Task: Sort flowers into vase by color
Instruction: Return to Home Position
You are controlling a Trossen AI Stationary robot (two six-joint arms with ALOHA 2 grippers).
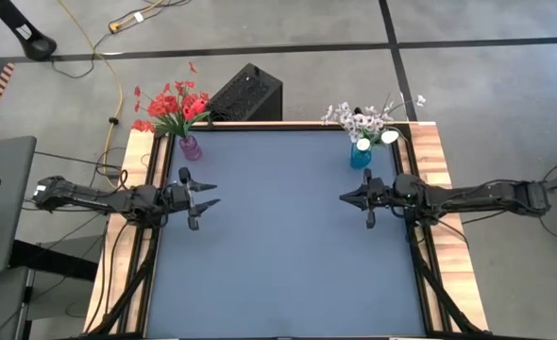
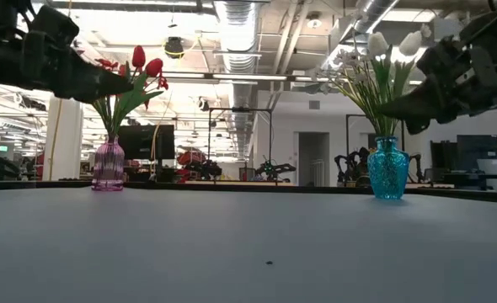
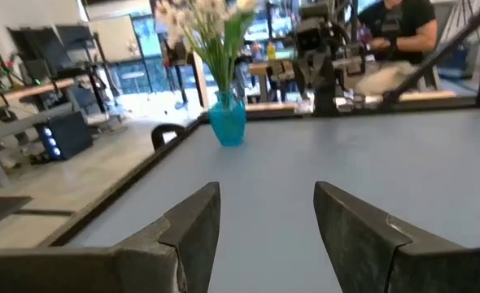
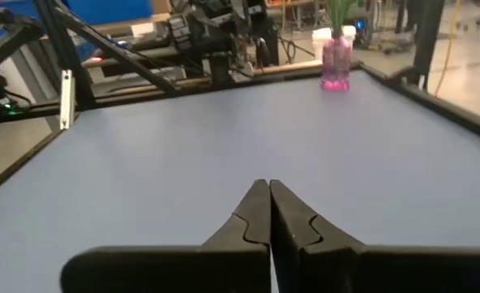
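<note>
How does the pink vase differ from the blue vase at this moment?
The pink vase holds red flowers; the blue vase holds white flowers. The pink vase stands on the side of the open left hand, the blue vase on the side of the shut right hand. The pink vase is ribbed, the blue vase round-bellied. Both stand upright.

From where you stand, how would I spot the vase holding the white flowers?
On the blue-grey table, look at the far right corner, just beyond the right gripper. A teal-blue vase stands there holding white flowers. The only other one, the pink vase at the far left corner, holds red flowers.
</note>
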